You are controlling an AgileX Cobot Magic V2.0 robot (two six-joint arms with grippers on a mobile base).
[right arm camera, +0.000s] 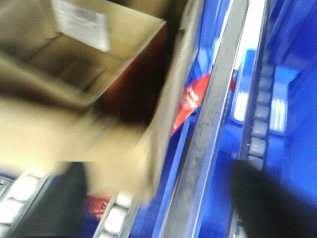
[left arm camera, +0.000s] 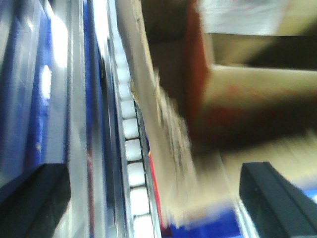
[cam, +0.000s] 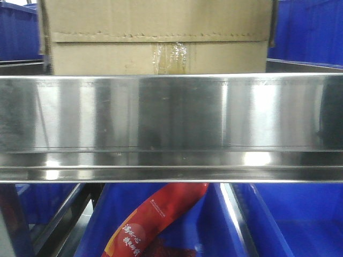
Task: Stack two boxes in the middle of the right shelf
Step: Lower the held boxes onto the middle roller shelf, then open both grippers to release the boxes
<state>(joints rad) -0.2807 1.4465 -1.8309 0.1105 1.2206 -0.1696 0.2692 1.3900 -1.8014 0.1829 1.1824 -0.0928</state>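
Already one box sits on the shelf at twelve o'clock, square behind the lip — a base for stacking. Left gripper and right gripper look spread, flanking blurred cardboard — grip unclear.

Tan corrugated cardboard box sits upright on the steel shelf, approx centred, front face toward the front cam, top cut off by the frame. Bare cardboard flap edge runs across its front; glossy clear-brown tape patch at bottom centre. Shelf's broad front lip is mirror-bright w/ vertical glare bands, level across the whole view. Wrist cams, both blurred, show an open-topped cardboard box w/ a white label on its inner wall.
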